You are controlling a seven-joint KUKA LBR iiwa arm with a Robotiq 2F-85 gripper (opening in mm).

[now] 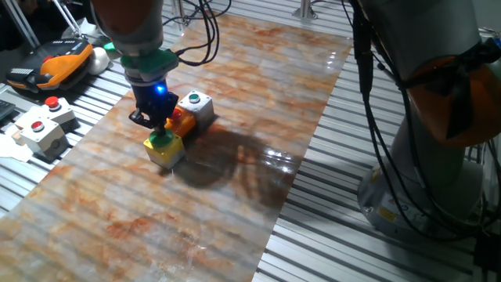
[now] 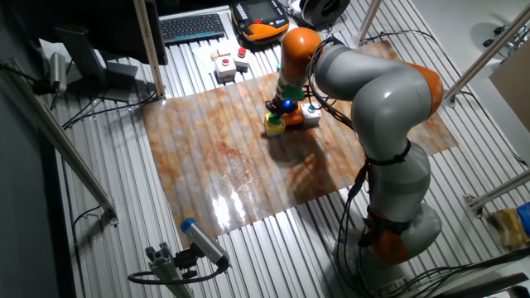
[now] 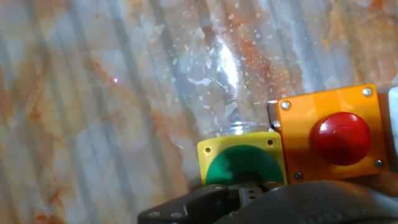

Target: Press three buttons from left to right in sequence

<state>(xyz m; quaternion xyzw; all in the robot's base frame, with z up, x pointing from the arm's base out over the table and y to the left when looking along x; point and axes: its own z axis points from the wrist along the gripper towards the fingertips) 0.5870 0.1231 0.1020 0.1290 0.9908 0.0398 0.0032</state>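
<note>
A: What is sitting closest to the wrist camera?

B: The gripper point(image 3: 249, 202) itself is filling the bottom edge of the hand view as a dark mass, and it is overlapping the near edge of the green cap on the yellow box point(image 3: 242, 160). Touching that box on one side, the orange box point(image 3: 333, 134) with the red cap is showing in full.

A: Are the fingers spreading or closing?

B: Neither; they are already fully shut.

A: How is the arm point(image 2: 373, 91) posing?

B: In the other fixed view it is rising from its base at the table's near edge, bending at a grey elbow and reaching over the marbled board point(image 1: 235, 180). The wrist is pointing almost straight down, with a blue light glowing on it, and the gripper point(image 1: 160, 129) is standing right on top of the green cap in one fixed view.

A: And farther along?

B: The grey-white box point(image 1: 197, 106) with the small dark-green cap is closing the row, just past the orange one. Well apart, off the board, pale beige boxes point(image 1: 43, 125) with red caps are lying on the slatted table point(image 1: 352, 243).
</note>
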